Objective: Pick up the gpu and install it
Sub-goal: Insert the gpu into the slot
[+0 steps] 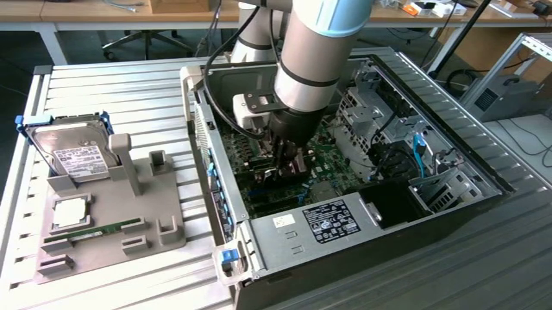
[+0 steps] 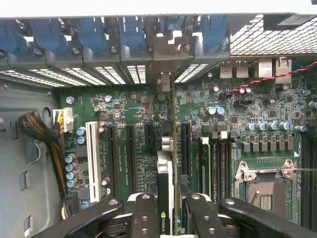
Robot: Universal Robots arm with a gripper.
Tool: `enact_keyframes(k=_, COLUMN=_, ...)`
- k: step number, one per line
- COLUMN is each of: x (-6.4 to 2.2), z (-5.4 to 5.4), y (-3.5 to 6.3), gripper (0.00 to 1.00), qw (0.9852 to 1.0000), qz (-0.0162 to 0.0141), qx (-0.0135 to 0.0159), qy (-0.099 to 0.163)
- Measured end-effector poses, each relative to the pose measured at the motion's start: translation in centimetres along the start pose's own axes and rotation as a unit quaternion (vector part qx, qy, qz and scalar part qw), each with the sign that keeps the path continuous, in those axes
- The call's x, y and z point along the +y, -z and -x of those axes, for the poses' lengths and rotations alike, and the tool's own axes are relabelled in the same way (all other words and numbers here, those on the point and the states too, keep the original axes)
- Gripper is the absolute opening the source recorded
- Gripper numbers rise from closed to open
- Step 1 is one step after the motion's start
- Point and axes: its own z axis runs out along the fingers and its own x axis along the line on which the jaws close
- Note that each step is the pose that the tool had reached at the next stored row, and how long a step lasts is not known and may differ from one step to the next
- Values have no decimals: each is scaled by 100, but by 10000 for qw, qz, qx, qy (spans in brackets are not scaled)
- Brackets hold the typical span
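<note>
Gripping the thin black flat gpu (image 2: 166, 191) edge-on, your black two-finger gripper (image 2: 167, 208) clenches it.
You're above the green motherboard (image 2: 133, 119), inside the open computer case (image 1: 483, 174).

gpu (image 2: 166, 188) seating (slot contact) hidden

Even, bright light falls from overhead on the slatted table (image 1: 112, 84), which shows pale sheen and only soft shadows. The far inside of the computer case (image 1: 448, 213) is moderately lit, with only small dim pockets. In the wrist view the motherboard (image 2: 133, 114) is evenly lit and crisp, while the case's upper rim glares white.
</note>
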Motion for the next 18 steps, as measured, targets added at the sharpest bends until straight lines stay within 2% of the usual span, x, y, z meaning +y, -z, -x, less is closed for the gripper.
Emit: enact_keyframes(k=18, x=26, z=-1, y=0, gripper=27, qw=10000, qz=-6, qx=-1, qy=1)
